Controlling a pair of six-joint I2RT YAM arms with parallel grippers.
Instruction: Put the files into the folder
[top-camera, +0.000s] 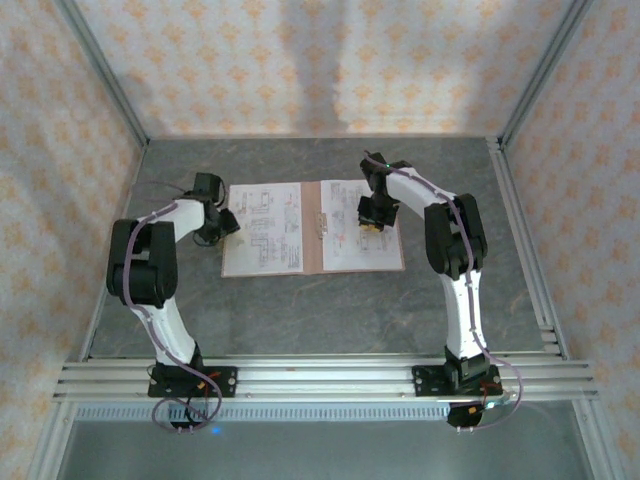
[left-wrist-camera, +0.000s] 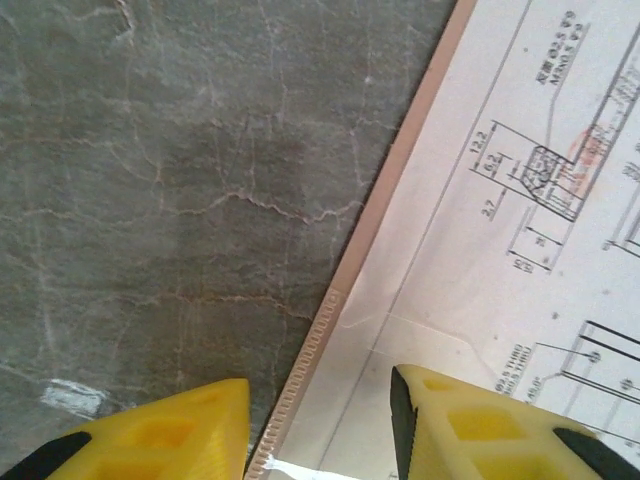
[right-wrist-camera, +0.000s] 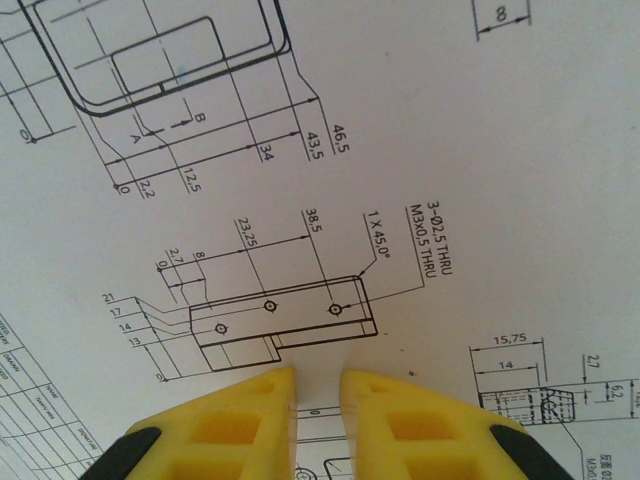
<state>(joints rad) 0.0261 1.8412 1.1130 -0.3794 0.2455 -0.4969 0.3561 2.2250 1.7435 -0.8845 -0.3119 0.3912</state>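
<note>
The folder (top-camera: 322, 262) lies open and flat mid-table, its pinkish-brown spine and edges showing around the files. One white printed sheet (top-camera: 265, 228) covers the left half and another (top-camera: 345, 240) the right half. My left gripper (top-camera: 222, 222) is at the folder's left edge. In the left wrist view its yellow fingers are open (left-wrist-camera: 320, 425), one over the table and one over the sheet (left-wrist-camera: 520, 250), with the folder edge (left-wrist-camera: 400, 170) between them. My right gripper (top-camera: 372, 222) is down on the right sheet (right-wrist-camera: 400, 150), its fingers (right-wrist-camera: 318, 385) a narrow gap apart with flat paper showing between them.
The grey marbled tabletop (top-camera: 300, 310) surrounds the folder. Patterned walls and metal frame posts (top-camera: 515, 210) enclose the back and sides. An aluminium rail (top-camera: 320, 375) carrying both arm bases runs along the near edge.
</note>
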